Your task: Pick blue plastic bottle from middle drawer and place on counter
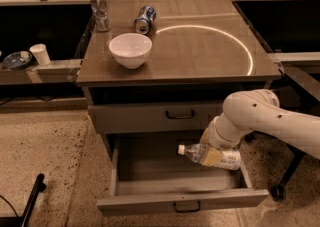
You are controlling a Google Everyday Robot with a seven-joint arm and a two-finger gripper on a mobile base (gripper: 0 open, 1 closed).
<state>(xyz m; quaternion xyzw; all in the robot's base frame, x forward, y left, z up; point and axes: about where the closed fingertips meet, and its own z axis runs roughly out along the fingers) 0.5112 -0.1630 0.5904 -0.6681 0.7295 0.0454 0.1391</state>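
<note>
The blue plastic bottle (209, 155) is a small clear bottle with a white cap pointing left and a pale label. It lies level in the air above the right side of the open middle drawer (150, 171). My gripper (217, 146) is at the end of the white arm coming from the right, shut on the bottle from above and behind; its fingers are mostly hidden by the wrist. The counter (200, 51) is the grey-brown cabinet top with a bright curved arc, above the closed upper drawer (150, 117).
On the counter stand a white bowl (130, 49), a blue-and-white drink can (144, 19) on its side and a tall silver can. A side ledge at left holds a white cup (39, 54) and a dark dish (16, 60). A black pole (31, 200) stands on the floor.
</note>
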